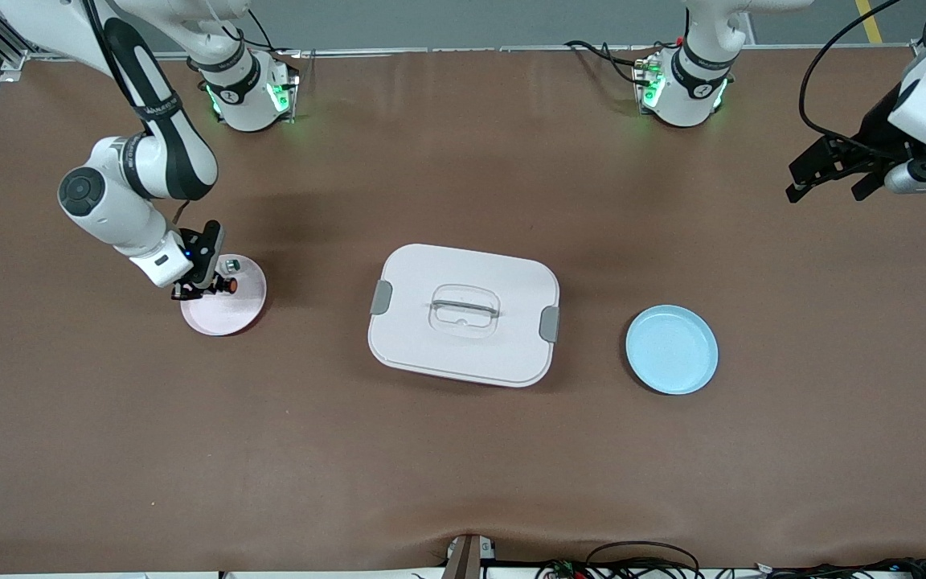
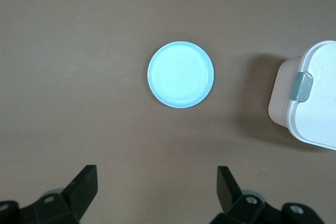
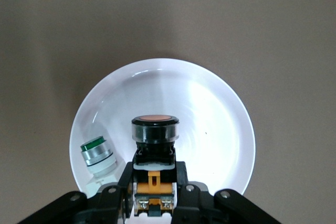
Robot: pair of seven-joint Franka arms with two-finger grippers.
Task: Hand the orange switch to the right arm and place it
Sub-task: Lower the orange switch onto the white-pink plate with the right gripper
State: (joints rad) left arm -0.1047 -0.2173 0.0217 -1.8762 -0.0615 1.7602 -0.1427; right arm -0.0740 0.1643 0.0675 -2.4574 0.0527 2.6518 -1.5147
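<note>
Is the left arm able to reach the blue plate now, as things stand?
Probably yes. The left hand hangs open in the air at the left arm's end of the table, holding nothing. The blue plate lies bare, with nothing on it, and the white box stands beside it, apart.

You are looking straight down past the left gripper [image 2: 157, 192] at a plain brown table surface [image 2: 68, 61]. Its two black fingers [image 2: 84, 184] stand wide apart with nothing between them, hanging in the air over bare table. A round, shallow, light blue plate [image 2: 181, 75] lies flat on the brown surface, with nothing on it. Well apart from the plate, you see one corner of a white, rounded rectangular plastic box [image 2: 315, 103] with a grey latch clip [image 2: 302, 86] on its edge; the box throws a soft shadow onto the table toward the plate.
</note>
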